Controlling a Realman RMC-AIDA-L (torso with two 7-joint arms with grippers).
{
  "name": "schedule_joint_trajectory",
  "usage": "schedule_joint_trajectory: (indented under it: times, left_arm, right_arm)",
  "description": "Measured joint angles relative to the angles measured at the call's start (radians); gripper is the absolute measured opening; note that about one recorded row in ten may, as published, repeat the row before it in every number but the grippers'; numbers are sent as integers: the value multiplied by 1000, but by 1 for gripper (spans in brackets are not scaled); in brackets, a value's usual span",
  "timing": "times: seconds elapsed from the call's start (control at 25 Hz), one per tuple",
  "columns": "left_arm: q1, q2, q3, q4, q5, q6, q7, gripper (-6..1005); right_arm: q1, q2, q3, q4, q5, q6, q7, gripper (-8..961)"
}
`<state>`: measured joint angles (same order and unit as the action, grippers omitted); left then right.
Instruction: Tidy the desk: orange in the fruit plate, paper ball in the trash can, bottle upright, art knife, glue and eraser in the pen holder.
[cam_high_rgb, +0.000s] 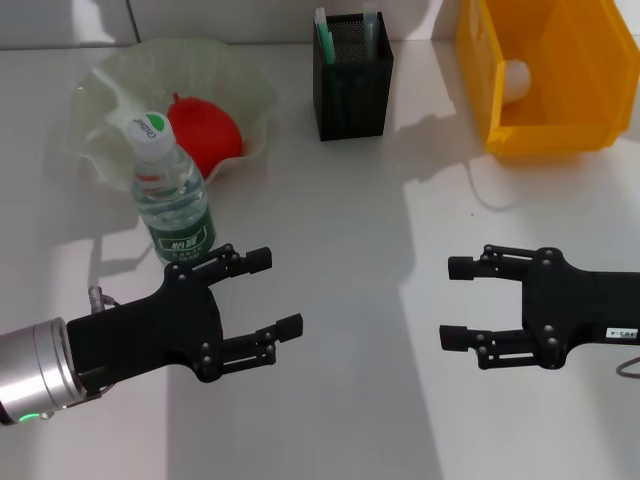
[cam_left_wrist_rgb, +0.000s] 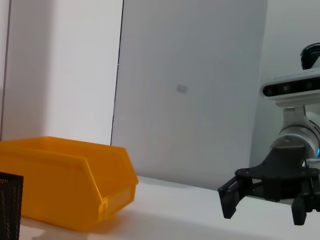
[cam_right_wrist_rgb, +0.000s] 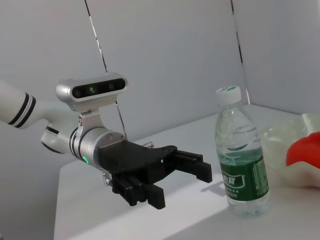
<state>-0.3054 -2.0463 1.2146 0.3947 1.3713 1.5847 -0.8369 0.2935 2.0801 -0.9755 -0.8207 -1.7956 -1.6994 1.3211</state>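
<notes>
Head view: bottle (cam_high_rgb: 172, 190) upright beside fruit plate (cam_high_rgb: 245, 85); red fruit-like object (cam_high_rgb: 205, 132) in plate; pen holder (cam_high_rgb: 352, 88) holds items; paper ball (cam_high_rgb: 514, 80) in yellow bin (cam_high_rgb: 550, 75). Left gripper (cam_high_rgb: 263, 303) and right gripper (cam_high_rgb: 461, 302) both spread wide, empty, above desk (cam_high_rgb: 350, 250).

Left wrist view: right gripper wide.

Right wrist view: left gripper wide near bottle.

Judgement: task looks finished; next, retract arms.

White desk (cam_high_rgb: 360, 300) backed by a grey wall (cam_left_wrist_rgb: 190, 90)
</notes>
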Motion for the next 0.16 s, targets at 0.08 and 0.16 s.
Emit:
schedule_joint_trajectory:
  times: [0.08, 0.16]
  left_arm:
    - [0, 0, 1, 0, 0, 0, 0, 800]
    - [0, 0, 2, 0, 0, 0, 0, 800]
  right_arm:
    - [0, 0, 0, -1, 0, 0, 1, 827]
    - [0, 0, 0, -1, 1, 0, 3, 827]
